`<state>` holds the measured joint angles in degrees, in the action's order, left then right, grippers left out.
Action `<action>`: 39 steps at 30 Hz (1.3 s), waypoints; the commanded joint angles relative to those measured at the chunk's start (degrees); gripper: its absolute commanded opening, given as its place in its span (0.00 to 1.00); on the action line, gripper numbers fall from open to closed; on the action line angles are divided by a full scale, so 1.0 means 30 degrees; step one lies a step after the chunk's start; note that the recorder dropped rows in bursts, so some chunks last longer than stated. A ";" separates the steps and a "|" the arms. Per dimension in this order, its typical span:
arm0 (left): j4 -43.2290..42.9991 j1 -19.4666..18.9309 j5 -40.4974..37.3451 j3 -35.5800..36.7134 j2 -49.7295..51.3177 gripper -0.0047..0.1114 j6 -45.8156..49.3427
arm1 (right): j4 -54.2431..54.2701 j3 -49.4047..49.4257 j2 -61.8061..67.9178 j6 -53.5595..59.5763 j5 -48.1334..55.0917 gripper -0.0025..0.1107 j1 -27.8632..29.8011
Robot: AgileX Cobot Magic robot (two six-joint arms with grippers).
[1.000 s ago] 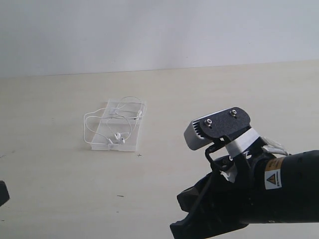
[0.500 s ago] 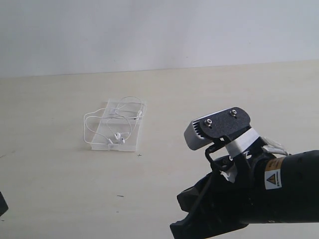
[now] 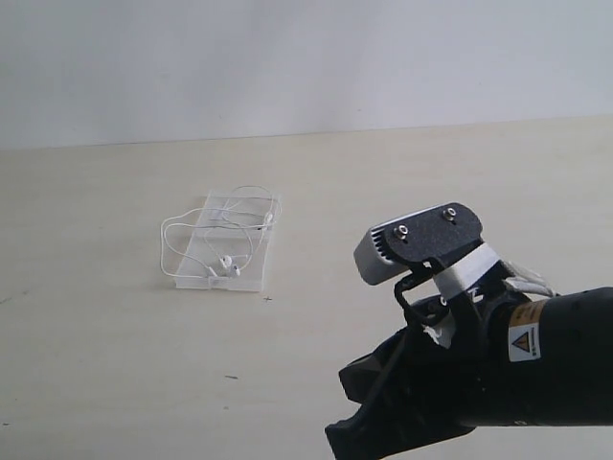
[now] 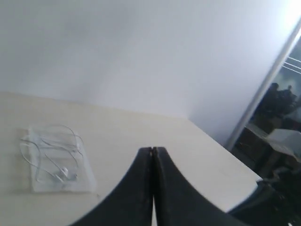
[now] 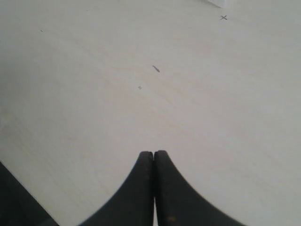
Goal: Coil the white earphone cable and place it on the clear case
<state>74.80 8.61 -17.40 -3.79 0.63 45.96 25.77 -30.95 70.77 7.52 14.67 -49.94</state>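
Observation:
The white earphone cable [image 3: 226,261] lies in loose loops on the clear case [image 3: 259,270], left of the table's middle; one loop hangs over the case's left side. The left wrist view shows the same cable [image 4: 66,175] on the case [image 4: 87,181], well ahead of my left gripper [image 4: 153,149], which is shut with nothing in it. My right gripper [image 5: 154,153] is also shut and empty, hovering over bare tabletop. The right arm [image 3: 536,364] fills the exterior view's lower right, far from the case. The left arm is outside the exterior view.
The pale wooden table [image 3: 115,364] ends at a white wall [image 3: 306,57]. A small x mark [image 5: 223,18] and a dark fleck [image 5: 155,68] dot the top. Beyond the table's edge [image 4: 221,146] is dark clutter [image 4: 277,141].
The dark bit of the left arm at the exterior view's left edge left the frame. The right arm barely shifted. Cable and case stayed put.

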 commanded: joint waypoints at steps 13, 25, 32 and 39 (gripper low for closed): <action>0.0098 -0.0039 0.6554 0.0066 -0.0210 0.04 0.0588 | -0.0052 0.0080 -0.0103 -0.0026 -0.0335 0.02 -0.0021; -1.8930 -0.0039 0.5623 -0.0107 -0.0210 0.04 -1.4110 | -0.0052 0.0080 -0.0103 -0.0026 -0.0335 0.02 -0.0021; -2.3041 -0.0039 0.2896 0.1147 -0.0210 0.04 -1.9145 | -0.0052 0.0080 -0.0103 -0.0026 -0.0371 0.02 -0.0021; -2.3579 -0.0039 0.0287 0.1264 -0.0210 0.04 -1.9320 | -0.0052 0.0080 -0.0103 -0.0026 -0.0371 0.02 -0.0021</action>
<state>5.36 8.61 -13.39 -0.11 0.31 -11.22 25.77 -30.95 70.77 7.52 14.22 -49.94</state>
